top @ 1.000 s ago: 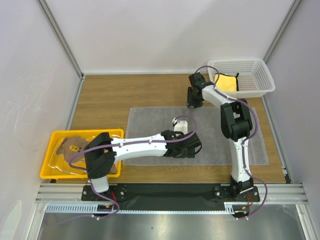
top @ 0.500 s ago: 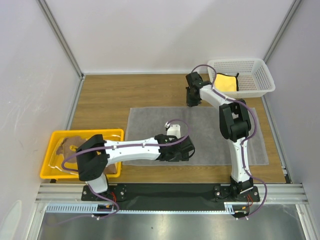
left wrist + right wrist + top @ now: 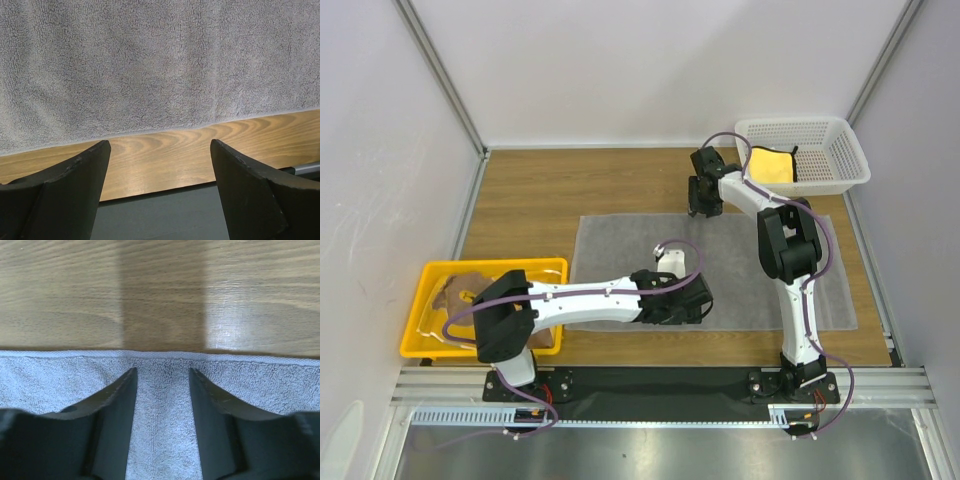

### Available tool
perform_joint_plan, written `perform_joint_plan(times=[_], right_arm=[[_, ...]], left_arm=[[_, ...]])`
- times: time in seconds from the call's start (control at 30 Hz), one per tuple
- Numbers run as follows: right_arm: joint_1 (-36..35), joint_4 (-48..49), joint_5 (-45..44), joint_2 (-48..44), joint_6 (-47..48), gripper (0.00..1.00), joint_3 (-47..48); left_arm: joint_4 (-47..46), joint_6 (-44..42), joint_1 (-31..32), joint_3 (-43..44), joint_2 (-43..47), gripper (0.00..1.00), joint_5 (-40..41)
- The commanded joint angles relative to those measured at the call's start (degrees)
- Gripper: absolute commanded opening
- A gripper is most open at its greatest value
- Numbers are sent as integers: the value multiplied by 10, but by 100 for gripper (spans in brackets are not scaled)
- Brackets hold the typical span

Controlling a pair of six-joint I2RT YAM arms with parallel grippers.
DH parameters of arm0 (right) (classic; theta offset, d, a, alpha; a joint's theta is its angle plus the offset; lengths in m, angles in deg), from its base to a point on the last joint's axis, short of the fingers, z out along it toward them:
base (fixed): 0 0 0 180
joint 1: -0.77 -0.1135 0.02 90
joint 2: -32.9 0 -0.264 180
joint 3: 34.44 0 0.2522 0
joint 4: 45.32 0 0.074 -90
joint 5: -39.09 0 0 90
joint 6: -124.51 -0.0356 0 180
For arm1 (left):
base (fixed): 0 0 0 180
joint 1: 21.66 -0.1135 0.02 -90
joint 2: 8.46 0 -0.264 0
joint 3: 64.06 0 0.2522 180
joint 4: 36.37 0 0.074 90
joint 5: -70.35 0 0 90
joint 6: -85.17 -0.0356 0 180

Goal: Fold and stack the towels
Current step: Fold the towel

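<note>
Here, a yellow-orange towel with a brown print (image 3: 460,290) lies in the yellow tray (image 3: 420,345). The left gripper (image 3: 160,150), jaws wide apart, hovers at the near edge of the grey towel (image 3: 740,270), which is spread flat on the worktop (image 3: 570,190). The right gripper (image 3: 161,372), jaws apart, is at the grey towel's far edge. The yellow towel (image 3: 772,165) lies in the white basket (image 3: 855,165).

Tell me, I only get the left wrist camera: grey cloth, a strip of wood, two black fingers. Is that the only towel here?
Observer: No. A yellow towel lies in the white basket at the far right corner.
Operator: Any others?
Observer: A brown-printed towel lies in the yellow tray, near left.
Operator: And the other arm?
Observer: The right gripper sits at the far edge of the grey towel, jaws parted over flat cloth.
</note>
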Motion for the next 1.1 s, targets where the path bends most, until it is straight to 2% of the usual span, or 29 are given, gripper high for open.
perform_joint_plan(times=[0.0,0.13,0.4,0.63,1.07], right_arm=[[-3,8,-14,-7,10,49,-3],[-4,6,-31,-1,18,37,-5],[-8,10,-40,8,26,28,-12],[-10,35,-29,-7,27,1,-46],[-7,66,7,-22,23,0,-49]], left_arm=[[-12,-3,6,14,2,87,4],[-19,-10,12,14,-5,86,0],[23,-14,32,71,-46,86,11],[44,4,34,93,-65,84,15],[22,8,40,116,-100,82,36]])
